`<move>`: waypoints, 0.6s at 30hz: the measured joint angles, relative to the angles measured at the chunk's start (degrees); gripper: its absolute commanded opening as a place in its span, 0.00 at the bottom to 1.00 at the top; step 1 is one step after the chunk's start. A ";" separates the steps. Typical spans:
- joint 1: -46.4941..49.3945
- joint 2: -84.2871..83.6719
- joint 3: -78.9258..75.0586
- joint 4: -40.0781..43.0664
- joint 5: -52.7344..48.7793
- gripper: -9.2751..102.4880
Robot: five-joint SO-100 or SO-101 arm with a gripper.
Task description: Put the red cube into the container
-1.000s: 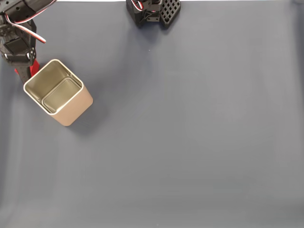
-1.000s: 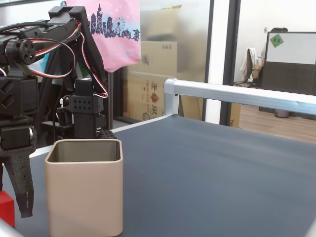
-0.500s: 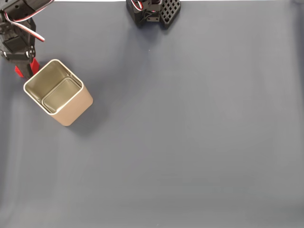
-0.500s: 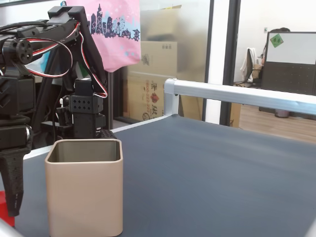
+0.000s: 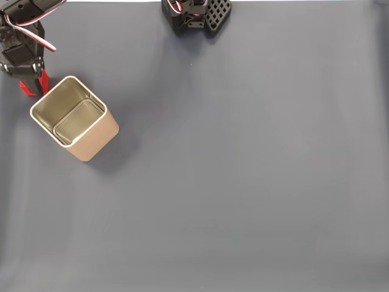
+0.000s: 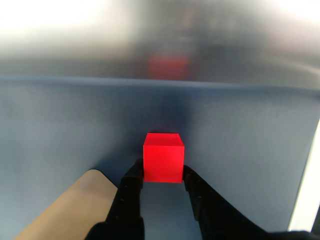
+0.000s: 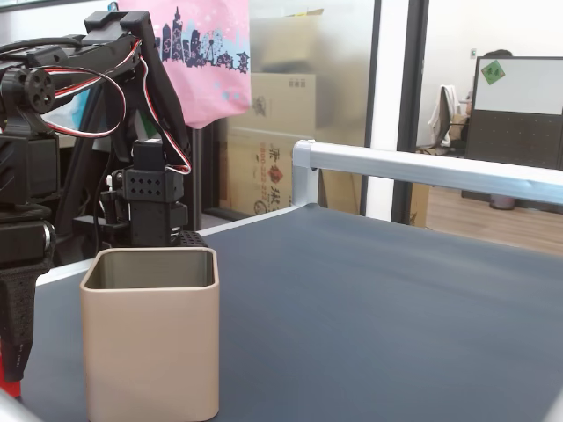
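A dark blue-grey surface [image 5: 243, 170] stretches wide and bare under the top-down fixed view, edged at the far side by an aluminium rail [image 7: 422, 171] in the low fixed view. Behind that rail lies an office room: stacked cardboard boxes [image 7: 281, 105], a pink banner [image 7: 207, 53] printed with a skyline, glass partitions and a white board [image 7: 521, 86] on a dark stand.

At the surface's upper-left corner in the top-down fixed view, the gripper [image 6: 162, 181] pinches the red cube [image 6: 163, 157] between its two black fingers, each pressed against a side face, as the wrist view shows. The cube [image 5: 25, 87] sits at the gripper's tips, just beyond the corner of the container [image 5: 74, 118], which stands upright below and to the right of the gripper; its beige wall [image 6: 75, 210] edges into the wrist view at lower left. The arm's black base [image 5: 196, 14] sits at the top edge, well to the gripper's right.

Compared with a second ago, the gripper has drawn up and away from the container's corner, and in the low fixed view the cube [image 7: 9, 387] shows as less red at the frame's left edge. The container has not moved.
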 measured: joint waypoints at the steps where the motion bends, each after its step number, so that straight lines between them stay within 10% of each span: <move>1: 0.00 0.00 0.00 0.00 0.00 0.08; 18: -0.26 16.79 -1.67 13.45 -5.89 0.08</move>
